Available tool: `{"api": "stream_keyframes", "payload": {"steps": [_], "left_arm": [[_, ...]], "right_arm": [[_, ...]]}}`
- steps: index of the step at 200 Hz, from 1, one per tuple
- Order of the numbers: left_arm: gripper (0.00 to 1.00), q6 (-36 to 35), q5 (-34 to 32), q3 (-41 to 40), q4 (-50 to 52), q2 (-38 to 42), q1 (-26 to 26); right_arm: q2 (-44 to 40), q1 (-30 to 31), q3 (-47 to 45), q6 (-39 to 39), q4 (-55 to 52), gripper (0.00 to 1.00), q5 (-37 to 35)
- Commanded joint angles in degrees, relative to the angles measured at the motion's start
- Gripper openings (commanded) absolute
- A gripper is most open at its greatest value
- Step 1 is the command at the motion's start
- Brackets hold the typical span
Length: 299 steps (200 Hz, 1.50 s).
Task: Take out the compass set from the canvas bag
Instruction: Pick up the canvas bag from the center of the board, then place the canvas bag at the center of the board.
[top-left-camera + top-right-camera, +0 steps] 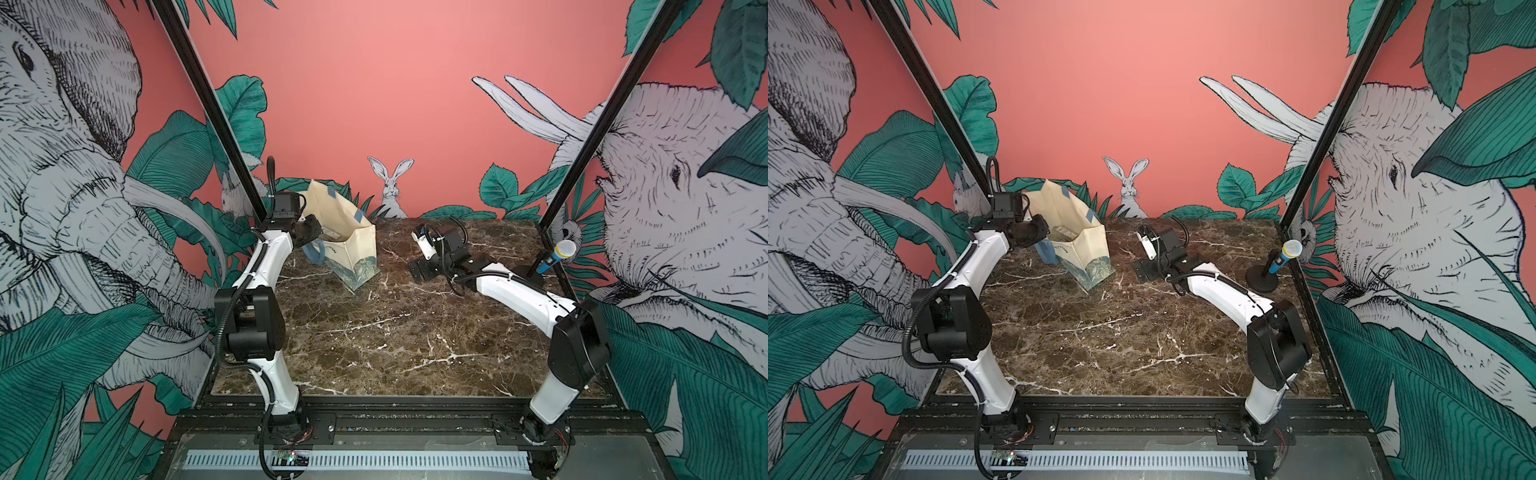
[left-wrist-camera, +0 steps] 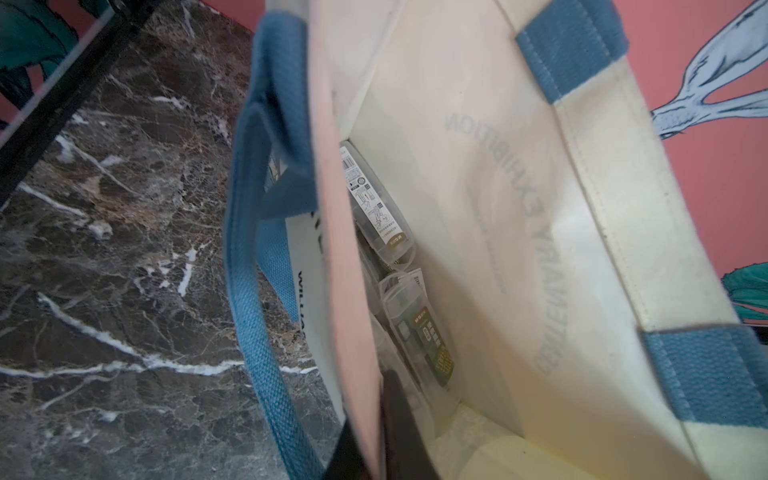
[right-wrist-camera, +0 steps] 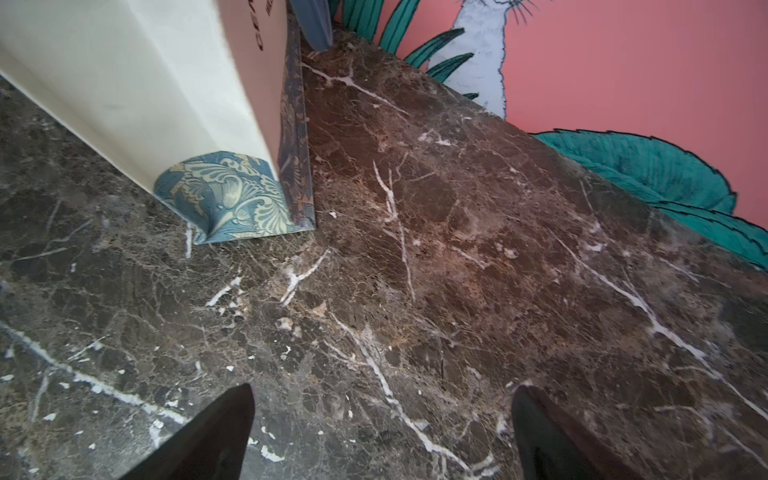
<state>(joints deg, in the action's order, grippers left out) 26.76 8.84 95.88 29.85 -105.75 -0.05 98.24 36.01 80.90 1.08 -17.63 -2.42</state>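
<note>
The cream canvas bag (image 1: 357, 249) (image 1: 1088, 249) stands open at the back left of the table, with its blue handles hanging. My left gripper (image 1: 309, 232) (image 2: 374, 436) is shut on the bag's near wall, one finger inside and one outside. Inside the bag (image 2: 478, 166) lie two clear plastic cases. The one with a white label bearing compass drawings looks like the compass set (image 2: 374, 199) (image 1: 332, 232). The other case (image 2: 419, 328) has a dark green label. My right gripper (image 1: 417, 270) (image 3: 382, 432) hovers open over bare marble, right of the bag's leaf-print base (image 3: 224, 199).
A blue and yellow microphone (image 1: 557, 253) (image 1: 1283, 257) stands on a black round base at the table's right edge. Black frame posts (image 1: 232, 137) rise at both back corners. The dark marble table (image 1: 374, 332) ends at a black rail in front.
</note>
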Motion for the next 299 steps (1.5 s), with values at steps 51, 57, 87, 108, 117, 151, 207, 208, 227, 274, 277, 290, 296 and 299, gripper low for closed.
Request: {"api": "stream_keyframes", "payload": {"steps": [51, 57, 87, 108, 117, 151, 207, 208, 227, 274, 277, 290, 296, 299], "left_arm": [[0.00, -5.46, 13.91, 0.88, -1.07, 5.88, -1.04], [0.00, -5.67, 14.76, 0.38, -1.21, 6.74, -1.52], [0.00, -6.70, 18.51, -3.66, -2.78, 12.20, -4.55], [0.00, -6.55, 20.18, -6.00, -3.25, 15.59, -6.79], [0.00, -6.15, 20.65, -6.98, -3.37, 16.94, -7.52], [0.00, -6.34, 25.16, -9.32, -3.07, 20.78, -9.95], [0.00, -10.75, 33.96, -13.12, -0.24, 24.08, -11.96], [0.00, -10.80, 34.05, -13.15, -0.19, 24.09, -12.06], [0.00, -13.52, 35.22, -12.61, 2.56, 24.10, -13.05], [0.00, -19.57, 36.04, -11.42, 8.76, 24.02, -15.39], [0.00, -19.71, 36.19, -11.41, 8.96, 23.95, -15.60], [0.00, -20.00, 36.40, -11.82, 9.20, 23.99, -15.73], [0.00, -20.04, 36.58, -12.08, 9.10, 24.02, -15.77], [0.00, -20.16, 36.67, -12.21, 9.04, 24.02, -15.85]], "right_arm": [[-8.57, 0.49, 1.36, 3.71, -8.91, 0.96, -8.23], [-9.11, 0.55, 1.41, 4.21, -9.58, 0.95, -8.18], [-11.74, 0.64, 2.15, 7.52, -12.86, 0.91, -8.99], [-13.30, 0.64, 3.21, 9.22, -14.80, 0.90, -8.63], [-13.66, 0.60, 4.00, 9.84, -15.68, 0.90, -8.20], [-13.95, 0.64, 7.06, 12.04, -18.82, 0.89, -5.01], [-14.77, 0.64, 7.21, -3.91, -19.02, 0.93, 4.59], [-14.84, 0.64, 7.19, -4.69, -19.02, 0.93, 4.69], [-15.53, 0.46, 6.90, -14.34, -18.50, 0.95, 2.58], [-12.87, -1.48, 10.87, -21.60, -20.11, 0.96, 0.14], [-12.70, -1.73, 10.88, -21.74, -19.91, 0.96, 0.61], [-11.84, -3.05, 11.14, -22.06, -18.51, 0.95, 2.95], [-11.16, -3.66, 11.49, -21.99, -18.01, 0.94, 4.48], [-10.75, -3.98, 11.74, -21.93, -17.79, 0.94, 5.12]]}}
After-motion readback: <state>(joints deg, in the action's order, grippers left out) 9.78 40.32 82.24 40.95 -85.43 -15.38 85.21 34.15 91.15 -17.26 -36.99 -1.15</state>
